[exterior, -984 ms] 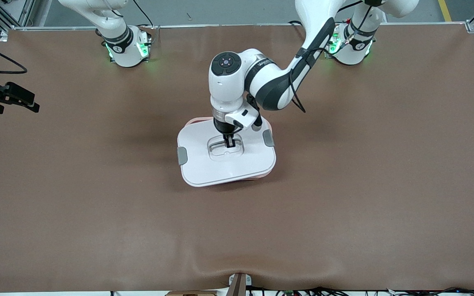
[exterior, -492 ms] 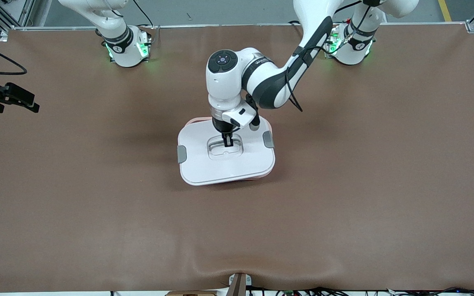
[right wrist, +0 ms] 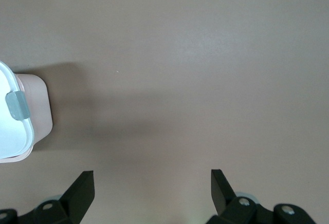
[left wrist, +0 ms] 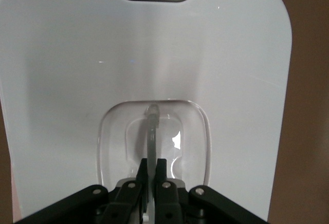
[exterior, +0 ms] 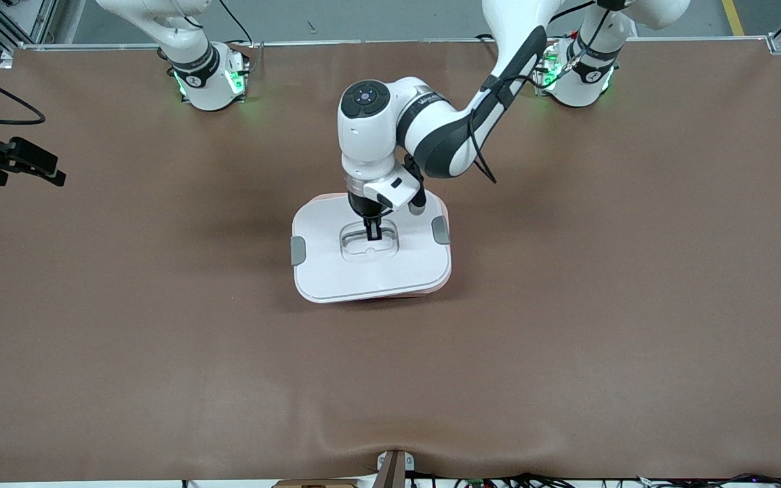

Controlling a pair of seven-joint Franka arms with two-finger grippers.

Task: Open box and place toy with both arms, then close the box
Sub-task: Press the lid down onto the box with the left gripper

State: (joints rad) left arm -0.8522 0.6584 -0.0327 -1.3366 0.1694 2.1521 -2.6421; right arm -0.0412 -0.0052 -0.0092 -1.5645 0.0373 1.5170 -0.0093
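Observation:
The box (exterior: 431,291) is a pink tub in the middle of the table, and its white lid (exterior: 336,271) sits slightly askew on it. The lid has two grey clips (exterior: 297,251) and a recessed clear handle (left wrist: 152,131). My left gripper (exterior: 373,234) points straight down and is shut on that handle, as the left wrist view (left wrist: 152,165) shows. My right gripper (right wrist: 152,178) is open and empty over bare table beside the box (right wrist: 41,111). It is at the left edge of the front view. The toy is not in view.
The brown table mat (exterior: 567,339) spreads wide on all sides of the box. A black gripper with a cable (exterior: 17,159) sticks in over the table's edge at the right arm's end. Both arm bases stand along the table edge farthest from the front camera.
My left gripper, its wrist and the lid have shifted slightly up in the front view, toward the arm bases. The grip on the handle is unchanged.

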